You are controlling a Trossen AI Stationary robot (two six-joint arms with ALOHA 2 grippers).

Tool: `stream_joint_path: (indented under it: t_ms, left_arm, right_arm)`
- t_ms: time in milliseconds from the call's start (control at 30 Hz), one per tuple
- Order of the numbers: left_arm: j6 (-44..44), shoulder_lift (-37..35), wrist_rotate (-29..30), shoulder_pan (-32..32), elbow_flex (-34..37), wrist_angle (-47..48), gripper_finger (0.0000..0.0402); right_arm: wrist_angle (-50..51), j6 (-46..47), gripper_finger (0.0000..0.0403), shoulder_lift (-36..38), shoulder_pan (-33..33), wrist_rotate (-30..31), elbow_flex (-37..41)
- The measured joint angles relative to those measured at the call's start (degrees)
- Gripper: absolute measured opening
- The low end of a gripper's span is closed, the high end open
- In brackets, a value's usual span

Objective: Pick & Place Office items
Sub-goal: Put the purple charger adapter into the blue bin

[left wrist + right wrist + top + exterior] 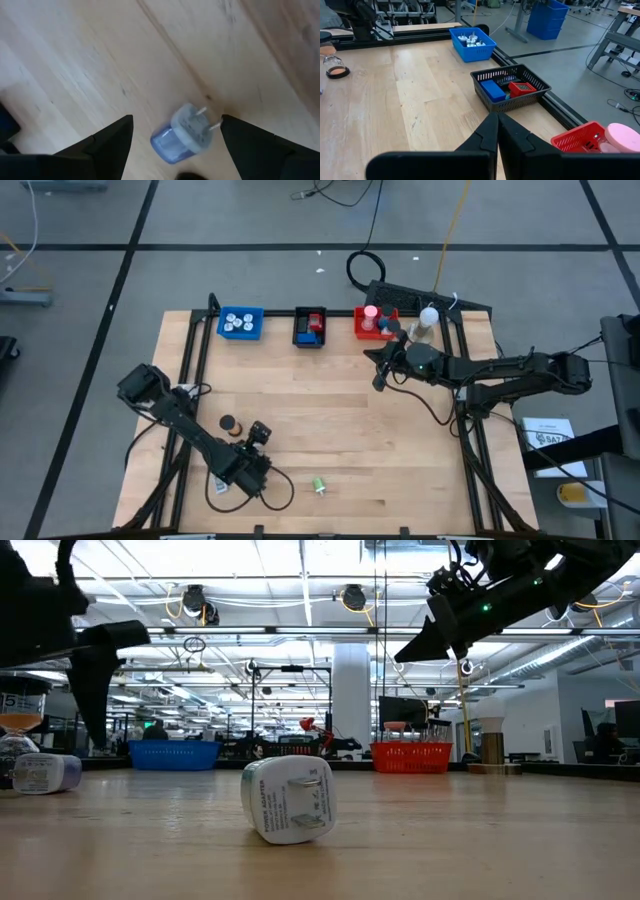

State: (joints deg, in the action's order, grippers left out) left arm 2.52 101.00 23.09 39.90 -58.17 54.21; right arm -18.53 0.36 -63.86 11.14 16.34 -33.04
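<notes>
- Wooden table (340,430) seen from above: three small baskets sit in a row along its far edge, a blue basket (241,322) holding white pieces, a black basket (310,327) with a blue and a red item, and a red basket (376,322) with a pink-lidded container. The left gripper (262,432) hangs over the near-left part of the table, beside a small dark cylinder (227,423). A green-and-white plug adapter (319,485) lies near the front edge. The right gripper (384,376) hovers just in front of the red basket.
- Low view: the white plug adapter (289,800) lies on its side on the wood, prongs facing the camera. A white-labelled item (40,773) lies at the far left. The right gripper (420,643) hangs high in the air, fingers pressed together, carrying nothing.
- Left wrist view: the left gripper (175,145) has its fingers (107,145) spread wide. A small bluish charger plug (182,134) with two prongs lies on the table between them, touched by neither finger.
- Right wrist view: the right gripper (497,131) has its fingers closed tip to tip with nothing between them, above the bare wood. Ahead sit the black basket (510,90), the blue basket (472,42) and a corner of the red basket (580,137).
</notes>
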Motion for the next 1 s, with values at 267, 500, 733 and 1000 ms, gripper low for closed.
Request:
stream_joint_path:
  t_ms: [267, 500, 733, 1000]
  left_arm:
    - [-1.3, 0.4, -0.6, 0.0, 0.0, 4.6, 0.0307]
    - [-3.2, 0.4, -0.6, 0.0, 0.0, 1.4, 0.0257]
    - [-3.8, 0.4, -0.6, -0.1, 0.0, 1.2, 0.0191]
    - [-5.0, 0.4, -0.5, -0.1, 0.0, 1.9, 0.0175]
  right_arm:
    - [0.0, 0.0, 0.0, 0.0, 0.0, 0.0, 0.0]
    - [0.0, 0.0, 0.0, 0.0, 0.0, 0.0, 0.0]
    - [0.0, 0.0, 0.0, 0.0, 0.0, 0.0, 0.0]
    - [0.0, 0.0, 0.0, 0.0, 0.0, 0.0, 0.0]
